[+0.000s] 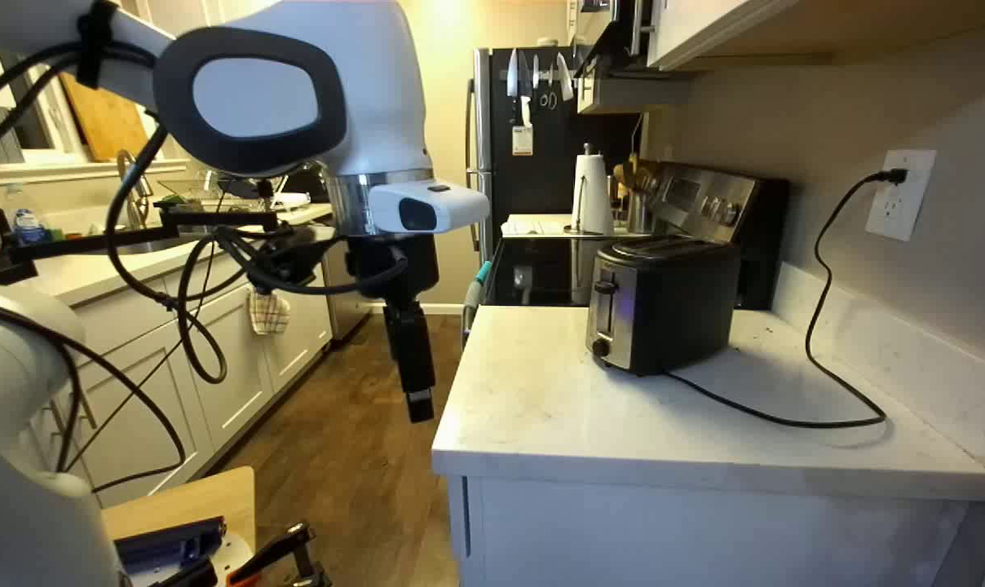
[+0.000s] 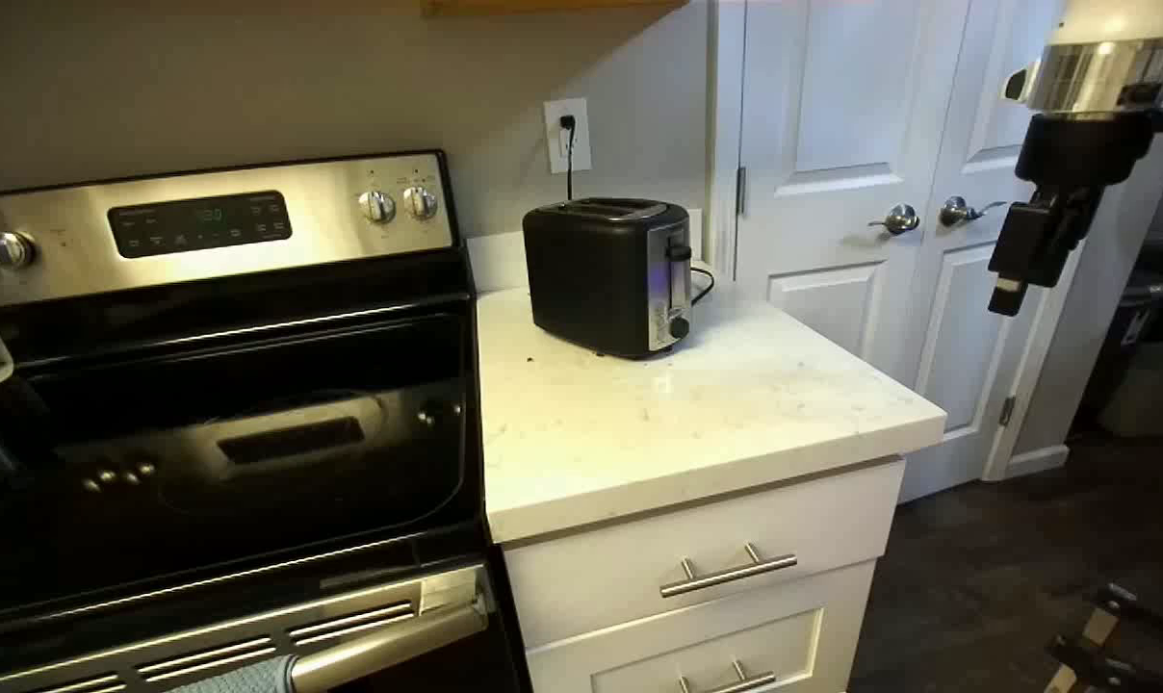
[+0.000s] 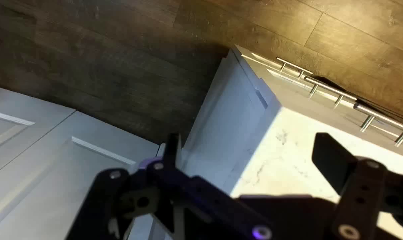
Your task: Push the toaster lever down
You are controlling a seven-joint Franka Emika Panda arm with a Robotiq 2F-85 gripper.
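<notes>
The toaster [image 1: 688, 306] stands upright on the white counter, its steel end face toward the arm's side; it also shows in an exterior view [image 2: 596, 279]. The toaster lever [image 1: 604, 287] is a small dark tab near the top of the vertical slot on that face, also visible in an exterior view [image 2: 679, 253]. My gripper [image 1: 420, 408] hangs pointing down beyond the counter's edge, well apart from the toaster; it also shows in an exterior view [image 2: 1005, 296]. In the wrist view my gripper [image 3: 248, 138] is open with nothing between its fingers. The toaster is out of the wrist view.
The white counter [image 1: 525, 408] has a front corner near the gripper. The black cord [image 1: 786, 421] runs from the toaster to the wall outlet [image 1: 900, 196]. A black stove [image 2: 254, 433] adjoins the counter. An upper cabinet [image 1: 867, 33] overhangs it. Drawer handles [image 2: 726, 575] stick out below.
</notes>
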